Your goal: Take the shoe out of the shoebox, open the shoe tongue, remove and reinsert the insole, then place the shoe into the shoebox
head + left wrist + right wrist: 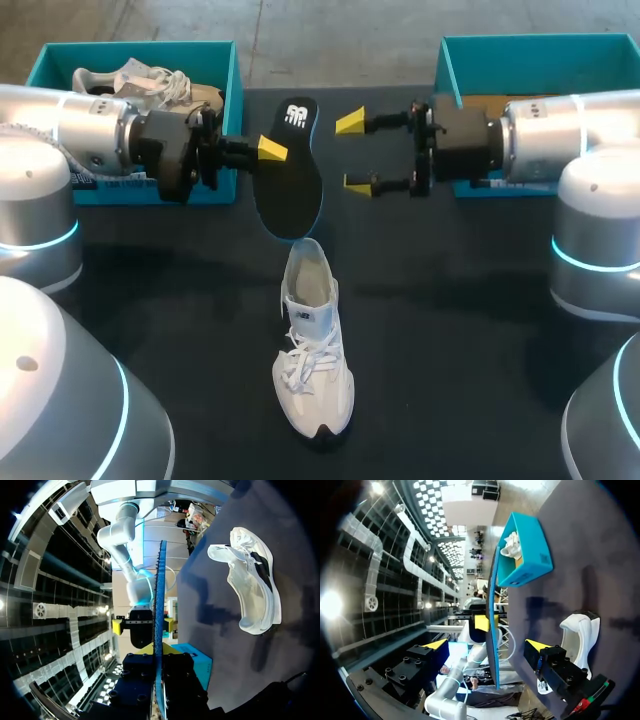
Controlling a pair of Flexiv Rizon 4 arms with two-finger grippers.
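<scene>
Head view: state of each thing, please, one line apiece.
insole: out of the shoe, gripped.
left gripper: shut on insole.
right gripper: open, beside insole.
white shoe: upright on its sole.
left shoebox: open, second shoe inside.
right shoebox: open.

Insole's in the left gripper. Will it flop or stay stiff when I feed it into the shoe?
The insole looks straight though the left gripper pinches only one edge, so probably light and fairly stiff. Edge-on it looks thin, so it may buckle if forced into the shoe.
</scene>
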